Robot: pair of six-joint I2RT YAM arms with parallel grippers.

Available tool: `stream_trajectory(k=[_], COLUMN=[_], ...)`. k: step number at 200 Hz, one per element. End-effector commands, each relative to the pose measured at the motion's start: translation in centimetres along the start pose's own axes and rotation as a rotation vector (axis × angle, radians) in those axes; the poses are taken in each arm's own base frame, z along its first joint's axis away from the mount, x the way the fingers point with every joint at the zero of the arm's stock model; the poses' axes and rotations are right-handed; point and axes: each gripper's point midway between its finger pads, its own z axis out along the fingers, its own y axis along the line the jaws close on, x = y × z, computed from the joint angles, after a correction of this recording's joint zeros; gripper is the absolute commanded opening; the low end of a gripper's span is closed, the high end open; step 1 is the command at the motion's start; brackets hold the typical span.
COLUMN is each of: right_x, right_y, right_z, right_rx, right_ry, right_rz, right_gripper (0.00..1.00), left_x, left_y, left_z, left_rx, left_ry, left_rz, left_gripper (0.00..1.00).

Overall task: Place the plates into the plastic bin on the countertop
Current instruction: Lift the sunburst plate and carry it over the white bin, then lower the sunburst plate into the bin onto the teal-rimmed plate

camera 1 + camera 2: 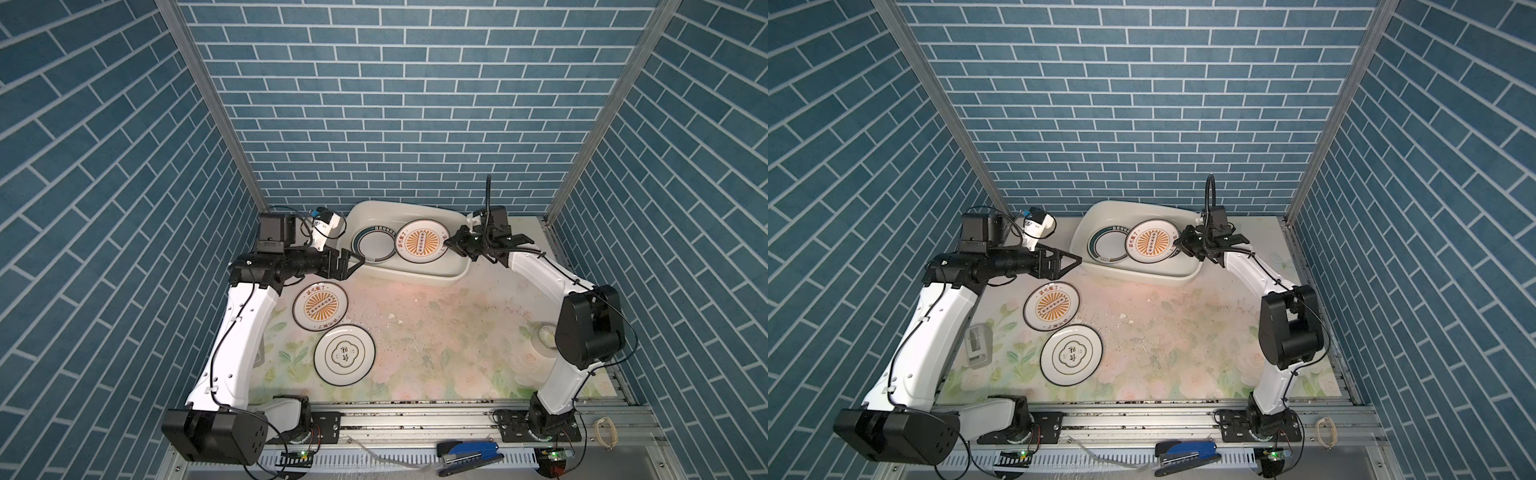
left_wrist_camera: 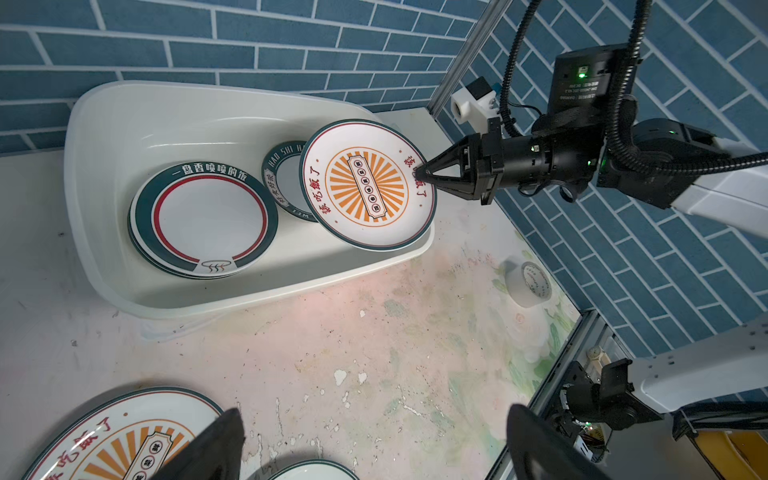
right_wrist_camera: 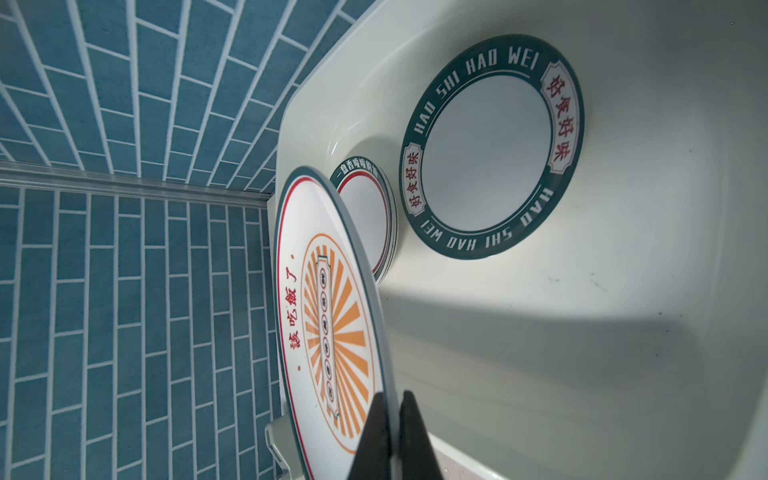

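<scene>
My right gripper [image 3: 395, 399] is shut on the rim of a sunburst plate [image 3: 328, 332], holding it tilted over the right half of the plastic bin [image 1: 415, 278]. In both top views that plate [image 1: 420, 242] [image 1: 1150, 242] hangs inside the bin's outline. Below it lies a green-lettered plate [image 3: 490, 145], and a green-and-red-ringed stack [image 2: 203, 220] fills the bin's left half. My left gripper [image 2: 374, 411] stands open and empty just left of the bin [image 1: 1073, 266]. On the countertop [image 1: 436, 340] rest a second sunburst plate [image 1: 320, 305] and a clover plate [image 1: 344, 354].
A tape roll [image 2: 530, 282] stands at the right edge, partly behind the right arm's elbow [image 1: 590, 328]. A grey device [image 1: 978, 345] lies by the left arm. A blue stapler [image 1: 469, 455] sits on the front rail. Brick-patterned walls close three sides.
</scene>
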Motion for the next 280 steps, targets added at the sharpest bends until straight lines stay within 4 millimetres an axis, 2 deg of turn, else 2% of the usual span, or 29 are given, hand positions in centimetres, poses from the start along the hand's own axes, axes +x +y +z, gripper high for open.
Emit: stream_trajectory(k=[1,28,75,158,170,174,280], right_x=[-2.8,-4.3,-5.5,-7.5,-7.9,-7.5,-7.2], right_y=[0.8,-0.7,-2.8,-4.6,-4.1,-5.3,-7.5], right_z=[0.5,2.0,4.3,7.3,7.2,8.2,10.0], right_rx=[0.010,0.066,0.120,0.185,0.175,0.195,0.227], right_ry=[-0.076,-0.102,-0.123,-0.152,-0.162,-0.146,-0.134], right_rz=[-0.031,-0.015,0.032,0.072,0.072,0.082,0.116], right_gripper=[0.00,0.00,0.00,0.00,0.00,0.00,0.00], left_x=[-0.2,-0.3,-0.4,-0.3,-0.2,-0.2,-0.1], left_y=[0.0,0.1,0.0,0.0,0.0,0.1,0.5], left_z=[0.2,0.5,0.7,0.7,0.8,0.8,1.3], left_rx=[0.014,0.026,0.041,0.043,0.044,0.044,0.041], left_ry=[0.009,0.016,0.022,0.027,0.030,0.032,0.044], left_rz=[0.001,-0.010,-0.022,-0.020,-0.022,-0.025,-0.030], left_gripper=[0.99,1.00,0.99,1.00,1.00,1.00,0.99])
